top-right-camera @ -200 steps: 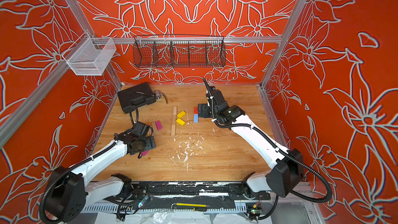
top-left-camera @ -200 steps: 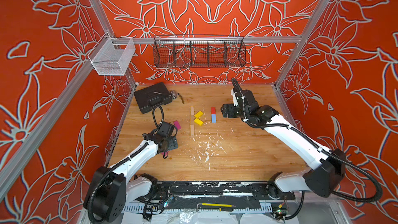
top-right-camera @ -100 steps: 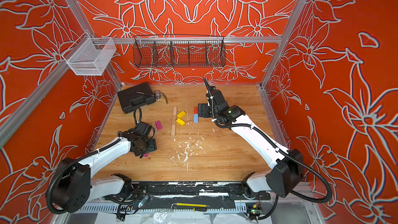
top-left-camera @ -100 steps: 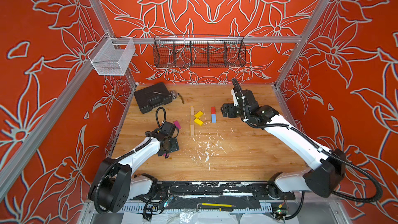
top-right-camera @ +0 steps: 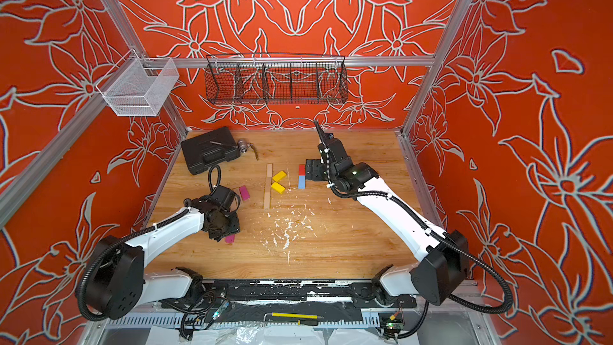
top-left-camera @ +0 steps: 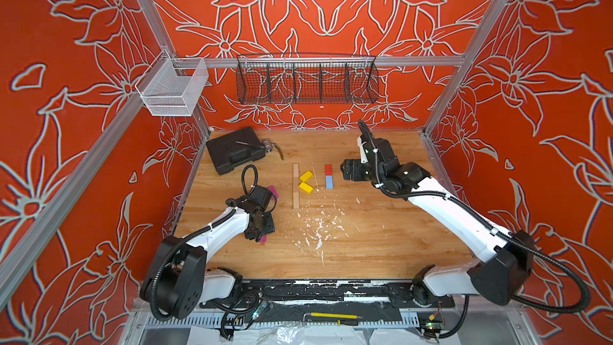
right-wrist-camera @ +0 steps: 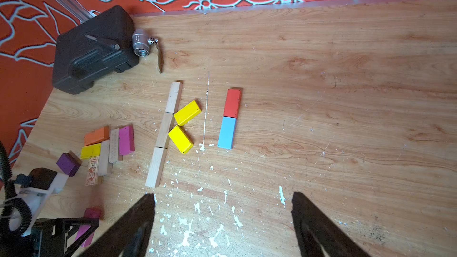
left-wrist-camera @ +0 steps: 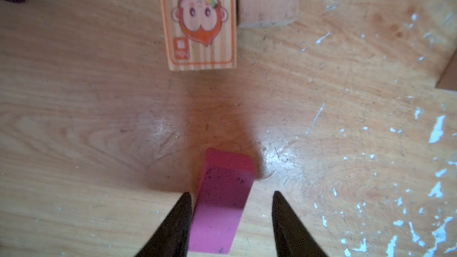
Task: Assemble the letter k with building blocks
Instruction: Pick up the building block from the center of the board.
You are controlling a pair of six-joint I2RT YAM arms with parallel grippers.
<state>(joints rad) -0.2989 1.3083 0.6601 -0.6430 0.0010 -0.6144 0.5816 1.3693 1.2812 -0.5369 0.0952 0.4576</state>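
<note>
On the worktop [top-left-camera: 365,243] we've got a pale wood stem [top-left-camera: 296,186] with two yellow blocks [top-left-camera: 306,176] angled off it. The right end effector [right-wrist-camera: 223,195] hangs wide and empty toward the far edge, well apart. The left end effector [left-wrist-camera: 230,194] is the near one. It's narrow and straddles the magenta block [left-wrist-camera: 220,218] by the left edge. The block's long axis runs straight out between the fingers, and one side isn't touching yet.

Left gripper [left-wrist-camera: 231,193] low, pointing down, jaws narrowly apart. Right gripper [right-wrist-camera: 223,194] far forward, jaws wide apart.
</note>
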